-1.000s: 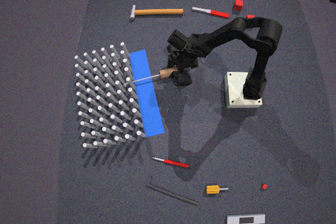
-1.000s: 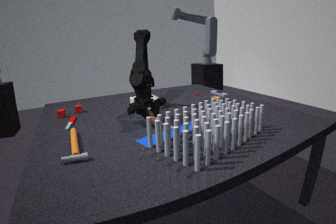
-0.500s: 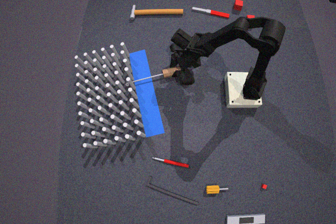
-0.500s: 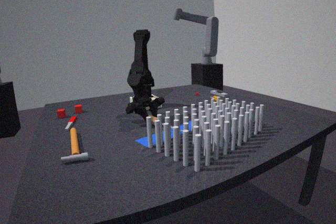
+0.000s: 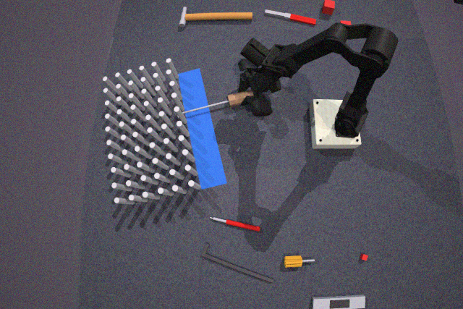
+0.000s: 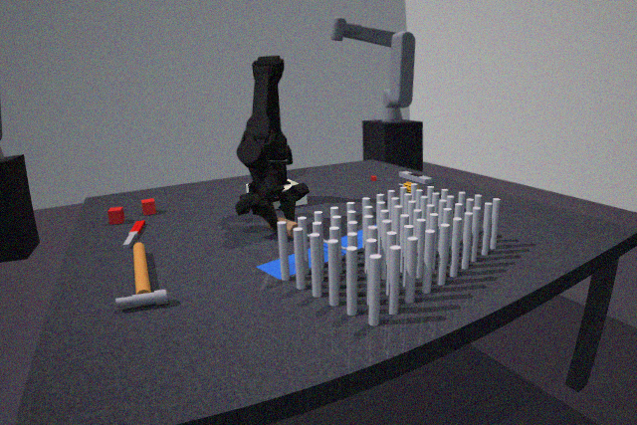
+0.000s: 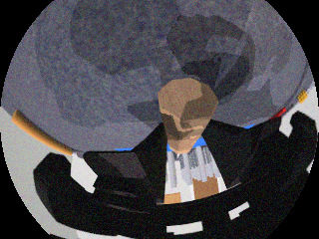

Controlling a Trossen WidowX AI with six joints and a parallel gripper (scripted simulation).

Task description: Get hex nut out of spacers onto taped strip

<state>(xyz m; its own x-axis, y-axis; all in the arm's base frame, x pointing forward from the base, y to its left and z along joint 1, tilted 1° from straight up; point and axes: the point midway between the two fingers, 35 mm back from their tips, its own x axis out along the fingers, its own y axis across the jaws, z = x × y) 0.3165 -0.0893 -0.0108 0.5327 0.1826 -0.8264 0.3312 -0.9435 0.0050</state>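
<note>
My gripper (image 5: 249,97) (image 7: 181,122) is shut on the wooden handle (image 5: 236,100) (image 6: 288,226) (image 7: 186,102) of a thin-shafted tool. The handle is beyond the strip's robot side. Its metal shaft (image 5: 209,106) reaches across the blue taped strip (image 5: 213,171) (image 6: 272,268), and its tip is at the front row of the standing metal spacers (image 5: 191,183) (image 6: 374,292), near one spacer; whether it touches cannot be told. The spacers stand upright in a dense field. The hex nut cannot be made out in any view.
A hammer (image 5: 221,16) (image 6: 141,268), a red-handled tool (image 5: 302,19) (image 6: 137,227) and red cubes (image 5: 328,6) (image 6: 115,215) lie on one side. On the other lie a red pen-like tool (image 5: 243,225), a dark hooked bar (image 5: 239,268), a yellow screwdriver (image 5: 293,261) and a grey-white block (image 5: 321,302).
</note>
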